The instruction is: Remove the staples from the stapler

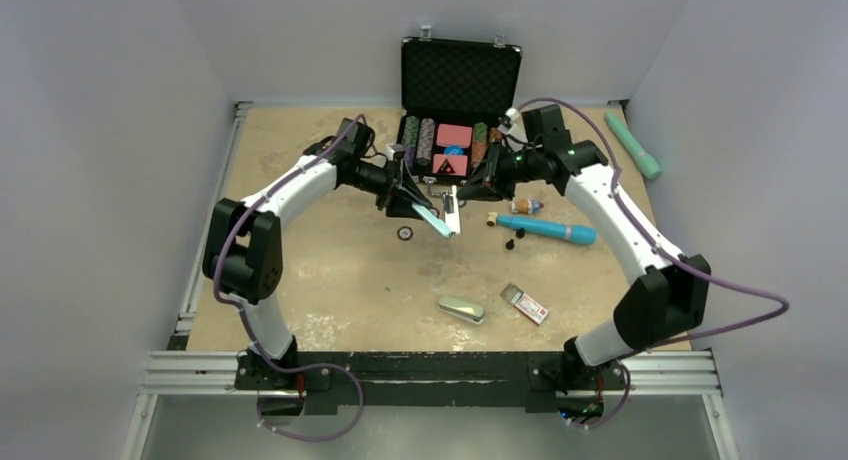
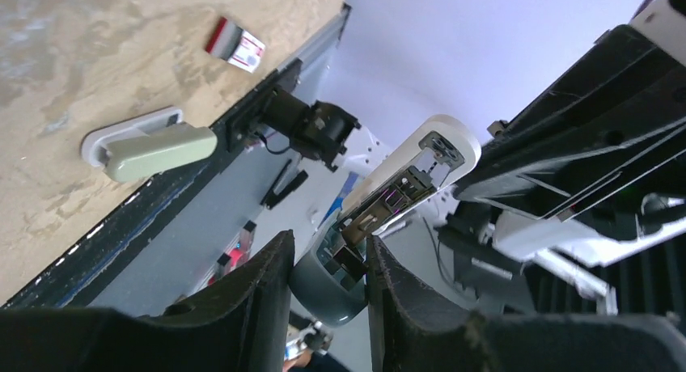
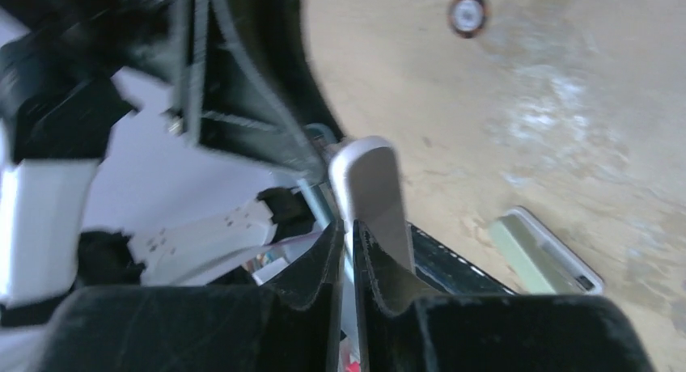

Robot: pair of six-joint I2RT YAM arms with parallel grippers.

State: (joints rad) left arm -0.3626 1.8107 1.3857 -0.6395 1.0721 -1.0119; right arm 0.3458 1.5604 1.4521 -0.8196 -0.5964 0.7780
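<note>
The left fingers (image 2: 251,299) were clamped on the stapler (image 2: 388,194), held between them above the counter (image 2: 73,81); the right fingers (image 3: 311,275) stood almost together, the stapler's white arm just beside them.

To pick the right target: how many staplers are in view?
2. The white-and-teal stapler is held by the left gripper; the pale green stapler lies on the table, toward its near edge. None seems hidden.

Smooth plastic stapler (image 2: 453,141) (metal inside); slightly shiny, worn table (image 1: 350,280).
</note>
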